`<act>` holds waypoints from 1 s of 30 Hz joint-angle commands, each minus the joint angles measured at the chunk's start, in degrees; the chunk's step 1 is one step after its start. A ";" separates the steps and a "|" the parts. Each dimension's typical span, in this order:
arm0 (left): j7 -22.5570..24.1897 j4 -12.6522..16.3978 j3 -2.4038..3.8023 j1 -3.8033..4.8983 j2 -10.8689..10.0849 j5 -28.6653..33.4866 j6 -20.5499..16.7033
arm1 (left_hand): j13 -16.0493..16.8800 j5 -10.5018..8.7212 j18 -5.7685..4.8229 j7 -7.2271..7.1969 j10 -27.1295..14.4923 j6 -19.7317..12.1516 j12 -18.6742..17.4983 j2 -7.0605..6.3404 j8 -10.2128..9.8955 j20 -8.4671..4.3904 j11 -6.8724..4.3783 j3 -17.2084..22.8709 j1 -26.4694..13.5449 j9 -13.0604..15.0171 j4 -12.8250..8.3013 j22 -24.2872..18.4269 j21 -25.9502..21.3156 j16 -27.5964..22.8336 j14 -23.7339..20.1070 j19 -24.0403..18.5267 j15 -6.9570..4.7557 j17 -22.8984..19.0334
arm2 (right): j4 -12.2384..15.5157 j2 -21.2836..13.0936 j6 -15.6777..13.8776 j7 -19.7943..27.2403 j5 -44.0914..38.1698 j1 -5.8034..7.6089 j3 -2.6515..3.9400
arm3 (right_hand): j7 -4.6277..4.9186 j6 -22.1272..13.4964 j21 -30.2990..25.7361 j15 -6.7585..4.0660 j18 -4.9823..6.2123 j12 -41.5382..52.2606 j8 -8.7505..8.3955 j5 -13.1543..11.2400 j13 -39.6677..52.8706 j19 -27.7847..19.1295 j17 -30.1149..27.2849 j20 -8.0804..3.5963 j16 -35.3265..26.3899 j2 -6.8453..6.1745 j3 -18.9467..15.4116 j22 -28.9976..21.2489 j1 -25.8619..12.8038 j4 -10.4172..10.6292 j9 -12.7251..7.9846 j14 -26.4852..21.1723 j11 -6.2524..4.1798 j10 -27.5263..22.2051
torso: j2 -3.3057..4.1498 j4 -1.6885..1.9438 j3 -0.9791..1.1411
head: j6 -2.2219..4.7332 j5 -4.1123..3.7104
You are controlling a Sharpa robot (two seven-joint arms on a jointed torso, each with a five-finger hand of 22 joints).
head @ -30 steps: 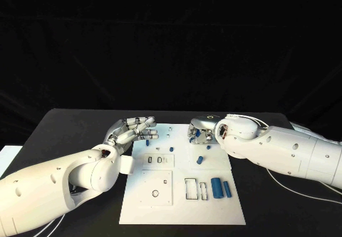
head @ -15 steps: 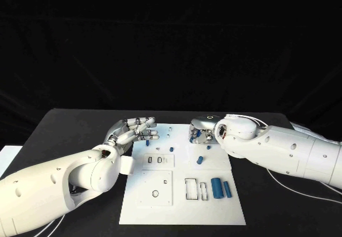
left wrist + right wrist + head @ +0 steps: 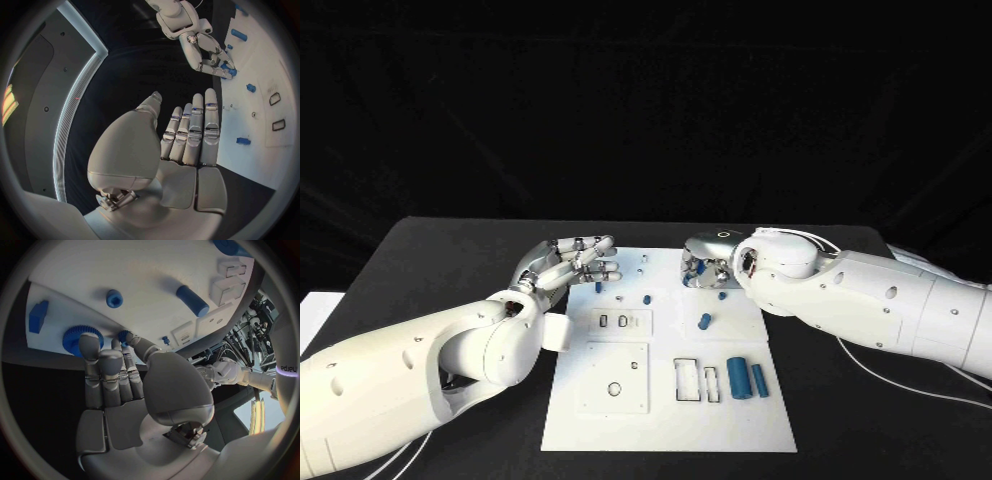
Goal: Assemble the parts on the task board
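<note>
- your left hand (image 3: 571,262) hovers at the task board's (image 3: 668,420) far left edge, fingers straight and together, holding nothing.
- your right hand (image 3: 708,268) reaches the board's far edge, fingertips on a blue gear (image 3: 76,337); you cannot tell whether it grips.

So the task board (image 3: 668,400) is a white plate lying flat mid-tabletop, with rectangular cut-outs and small slots in it. Two blue cylinders (image 3: 746,382) lie side by side near its right edge, next to an open rectangular slot. A smaller blue piece (image 3: 705,322) lies tilted around the middle, and a tiny blue peg (image 3: 648,299) sits further back. A blue gear (image 3: 76,338) rests at the far edge.
</note>
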 commanded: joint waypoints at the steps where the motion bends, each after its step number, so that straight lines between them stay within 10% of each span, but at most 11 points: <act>1: 0.03 0.05 0.05 0.07 0.13 0.09 1.22 | 0.00 -0.36 0.57 0.04 -0.14 0.16 -0.31 0.41 -0.33 -0.03 0.05 -0.11 -0.07 0.01 -0.28 -0.10 -0.28 -0.22 0.41 0.24 0.04 0.10 | -0.50 0.35 2.21 0.69 0.15 -0.18 -0.13 | 0.20 0.17 0.41 -0.17 -0.44 -0.04 0.06 -0.34 -0.01 -0.23 0.01 -0.12 0.40 -0.87 0.20 0.08 -0.22 0.31 -0.04 -0.09 0.11 0.40 | -0.01 0.02 -0.02 | -0.10 0.05; 16: -0.09 0.16 0.05 0.07 0.07 0.09 1.15 | 0.00 -0.36 0.57 0.09 -0.17 0.16 -0.32 0.62 -0.34 -0.03 0.07 -0.06 0.08 0.00 -0.55 -0.17 -0.41 -0.35 0.44 0.33 0.05 0.18 | -2.52 1.43 2.84 0.81 0.77 -0.70 -0.17 | 0.16 0.48 0.86 -0.23 -0.53 -0.08 0.08 0.07 0.02 -0.01 0.68 -0.13 0.96 -0.47 0.83 0.66 0.00 0.59 -0.01 0.01 0.04 0.69 | -0.04 0.18 0.01 | -0.40 -0.13; 30: -0.08 0.46 0.05 0.08 -0.14 0.09 1.12 | 0.00 -0.36 0.55 0.14 -0.20 0.17 -0.34 0.75 -0.34 -0.02 0.10 -0.04 0.14 0.00 -0.68 -0.21 -0.50 -0.44 0.42 0.35 0.07 0.22 | -1.02 0.72 -11.20 0.98 1.96 -0.67 0.48 | -0.14 1.72 5.70 -0.95 -1.68 0.31 0.17 -0.56 0.10 3.41 6.31 -0.22 5.62 -0.07 3.49 7.56 1.22 0.84 0.12 1.06 -0.58 2.94 | -0.04 0.32 -0.20 | -0.02 -0.14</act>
